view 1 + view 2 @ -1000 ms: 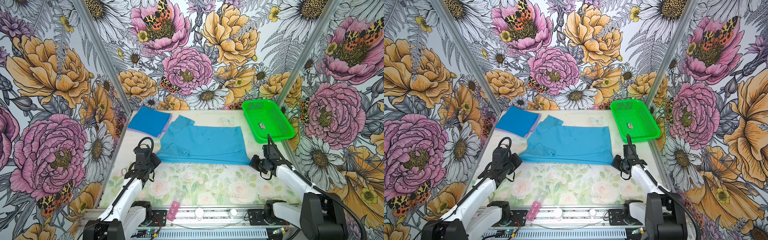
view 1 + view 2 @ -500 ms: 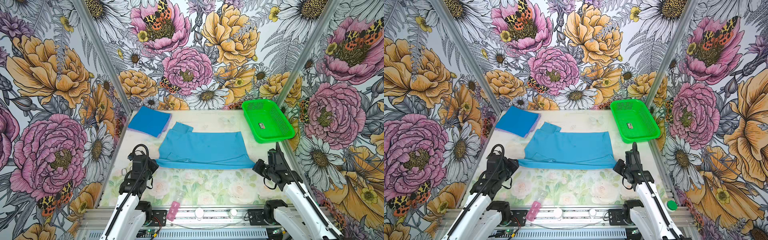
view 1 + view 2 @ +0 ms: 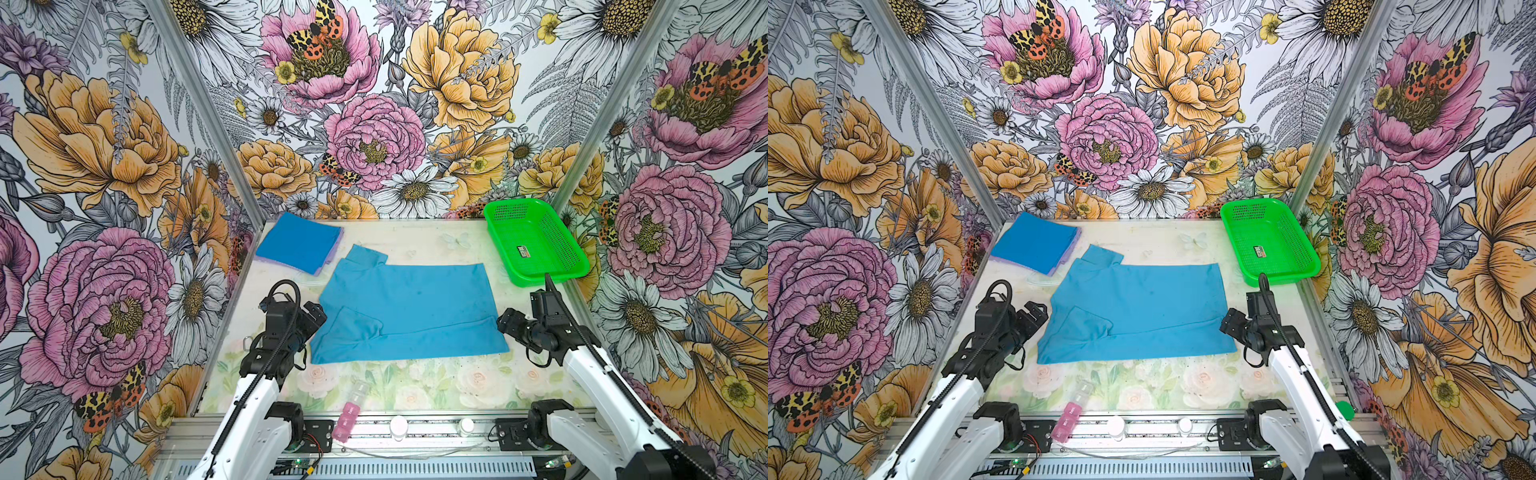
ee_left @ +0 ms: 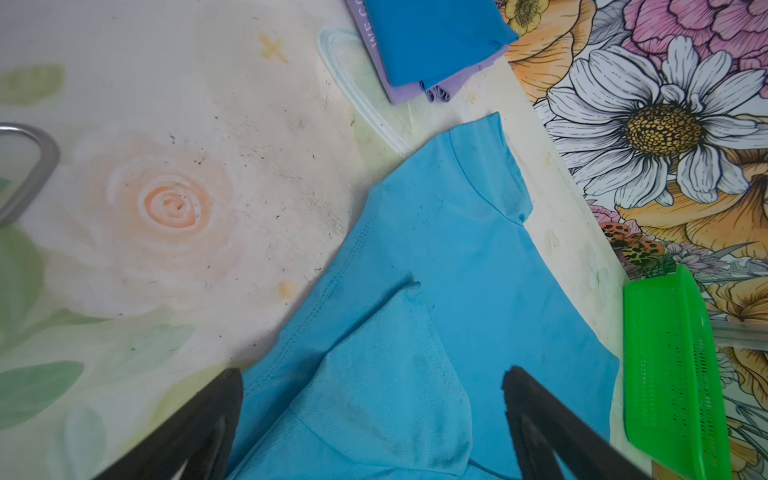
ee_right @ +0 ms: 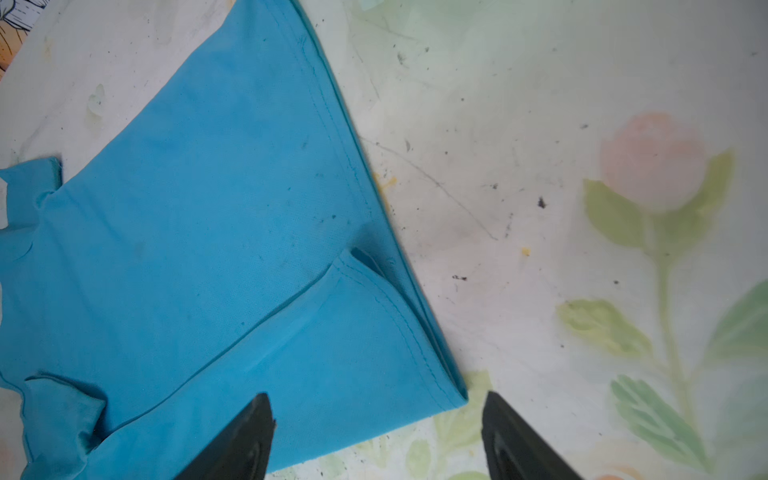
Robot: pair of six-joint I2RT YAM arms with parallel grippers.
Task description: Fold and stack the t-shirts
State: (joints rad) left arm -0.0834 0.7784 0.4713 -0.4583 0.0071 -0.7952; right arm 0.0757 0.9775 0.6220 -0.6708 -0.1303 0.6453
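While both arms hover at the near corners of the teal-blue t-shirt [image 3: 407,307], neither holds it. The left gripper [image 4: 372,374] stands wide over the tucked-in sleeve and the right gripper [image 5: 377,397] stands wide over the hem corner, with cloth beneath the jaws but nothing pinched. The shirt lies flat across the middle of the table [image 3: 415,386], a near strip doubled over onto its body. The folded stack [image 3: 299,247], deeper blue on lavender, sits in the far left corner, and the green basket [image 3: 536,245] sits in the far right.

The likeliest trouble is a grip that takes only one layer. At the right corner the doubled flap and the layer under it do not line up exactly, so a shallow pinch could lift the top layer alone and peel the fold open.

The far sleeve [image 3: 365,255] pokes out past the shirt's edge towards the stack. If it is left untucked, the next fold would probably trap it crooked and the square would come out ragged.

The cloth looks thin and smooth, so uneven lifting by the two arms could skew the crease. Any drag towards the far left could nudge the stack out of line.
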